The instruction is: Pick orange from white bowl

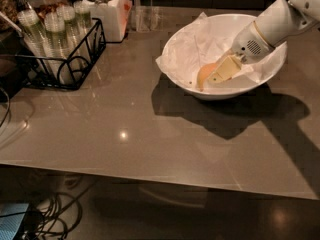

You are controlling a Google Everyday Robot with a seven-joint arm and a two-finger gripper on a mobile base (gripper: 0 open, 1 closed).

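Observation:
The white bowl (180,79) stands at the back right of the grey table, lined with crumpled white paper (200,44). The orange (204,74) lies in the bowl against its near wall, its right side covered by my gripper. My gripper (214,77) reaches down into the bowl from the upper right on the white arm (272,26) and sits right at the orange, touching it. Nothing is lifted; the orange rests low in the bowl.
A black wire rack (60,59) with several capped clear bottles stands at the back left. A white lidded jar (102,6) and a clear glass (145,16) stand behind it. Cables (50,219) lie on the floor below the front edge.

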